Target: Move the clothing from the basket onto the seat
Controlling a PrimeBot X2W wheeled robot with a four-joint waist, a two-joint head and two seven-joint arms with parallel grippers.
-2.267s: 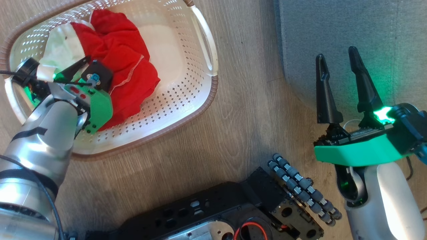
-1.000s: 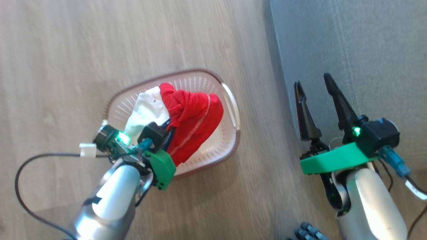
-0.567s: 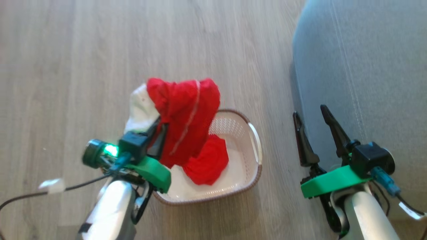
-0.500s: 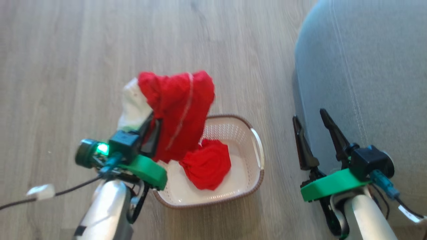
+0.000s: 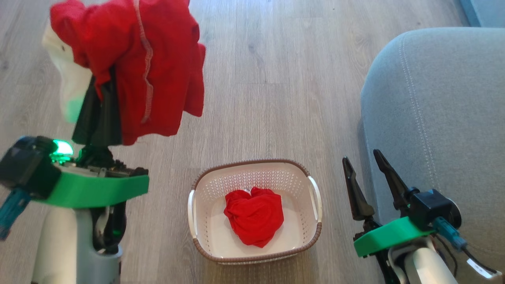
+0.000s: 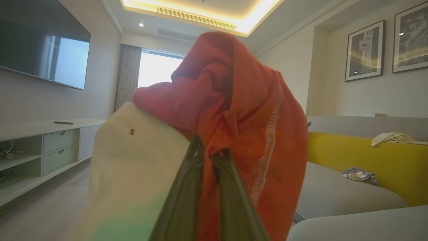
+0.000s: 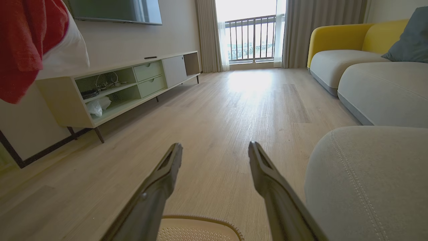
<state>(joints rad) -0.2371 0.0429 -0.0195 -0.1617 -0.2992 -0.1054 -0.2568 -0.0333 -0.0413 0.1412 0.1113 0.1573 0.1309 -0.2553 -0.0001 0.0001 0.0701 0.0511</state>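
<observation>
High at the upper left, my left gripper (image 5: pixel 103 85) is shut on a red and white garment (image 5: pixel 158 71), which drapes over its fingers (image 6: pixel 187 197). That garment (image 6: pixel 247 127) hangs well above the floor, and its edge (image 7: pixel 26 43) shows in the right wrist view. A second red garment (image 5: pixel 254 215) lies bunched in the cream basket (image 5: pixel 201 189) on the floor, whose rim (image 7: pixel 200 219) shows between the right fingers. My right gripper (image 5: pixel 361 159) is open and holds nothing, beside the rounded corner of the grey-green seat (image 5: pixel 442 102).
Pale wood floor (image 5: pixel 276 79) surrounds the basket. A low TV cabinet (image 7: pixel 127 87) lines the left wall under a wall screen (image 6: pixel 43 43). A yellow-backed sofa (image 7: pixel 337 50) with a grey cushion (image 7: pixel 409 36) stands beyond the seat; small cloths (image 6: pixel 359 174) lie on it.
My left gripper has lifted the red and white garment out of the basket and high above the floor. The head camera rose and shifted, so the basket looks smaller and lower.
</observation>
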